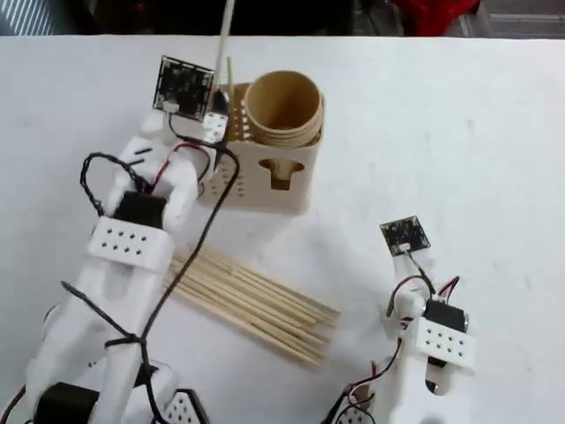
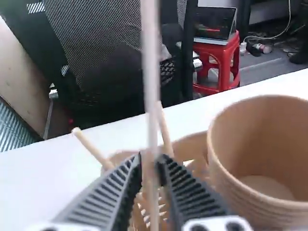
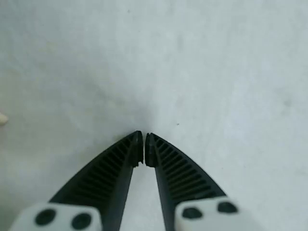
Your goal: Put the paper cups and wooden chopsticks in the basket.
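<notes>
Left tool [image 2: 150, 161], above the basket [image 1: 265, 181] at 11 o'clock, clamps an upright chopstick [image 2: 150, 72]. Right tool [image 3: 144, 142], tips together, points down at 4 o'clock.

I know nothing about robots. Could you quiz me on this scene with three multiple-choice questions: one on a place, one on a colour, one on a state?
1. Where are the paper cups relative to the basket? A) beside it B) inside it C) under it
2. What colour is the stool in the room behind? A) red B) blue C) green
3. The left gripper is: A) open, empty B) shut on a chopstick C) shut on a cup
Answers: 1 B, they stand stacked inside it; 2 A, plainly red; 3 B, it pinches an upright chopstick.
</notes>
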Motion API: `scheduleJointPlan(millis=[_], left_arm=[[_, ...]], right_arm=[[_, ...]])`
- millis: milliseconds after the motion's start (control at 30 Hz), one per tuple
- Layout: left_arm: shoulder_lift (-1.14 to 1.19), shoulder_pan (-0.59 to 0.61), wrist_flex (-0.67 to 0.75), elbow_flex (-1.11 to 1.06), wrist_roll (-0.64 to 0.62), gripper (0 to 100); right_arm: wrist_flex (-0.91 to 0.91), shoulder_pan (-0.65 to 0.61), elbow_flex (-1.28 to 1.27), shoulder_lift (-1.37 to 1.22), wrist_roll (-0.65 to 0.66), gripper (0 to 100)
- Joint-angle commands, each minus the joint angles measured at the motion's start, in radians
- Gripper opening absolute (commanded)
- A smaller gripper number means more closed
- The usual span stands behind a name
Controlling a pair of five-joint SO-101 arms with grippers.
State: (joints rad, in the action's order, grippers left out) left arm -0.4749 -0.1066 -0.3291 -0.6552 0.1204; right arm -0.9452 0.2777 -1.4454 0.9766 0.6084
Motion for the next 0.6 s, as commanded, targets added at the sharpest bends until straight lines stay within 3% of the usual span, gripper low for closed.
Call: scheduleJointPlan(millis=[0, 300, 433, 567], left_arm=[[-0.054, 0.025, -0.103, 0.077, -0.014, 14], [-0.193, 0.054, -0.488, 0.376, -0.017, 12], [-0.174, 0.220, -0.664, 0.528, -0.141, 12], [-0.041, 0.449, -0.776, 0.611, -0.149, 12]], right_arm=[[0.015, 0.010, 0.003, 0.024, 0.002, 2.7], [0.015, 0.010, 0.003, 0.024, 0.000, 2.8], [0.016, 0.010, 0.005, 0.024, 0.003, 2.8], [0.064, 0.010, 0.006, 0.024, 0.002, 2.8]])
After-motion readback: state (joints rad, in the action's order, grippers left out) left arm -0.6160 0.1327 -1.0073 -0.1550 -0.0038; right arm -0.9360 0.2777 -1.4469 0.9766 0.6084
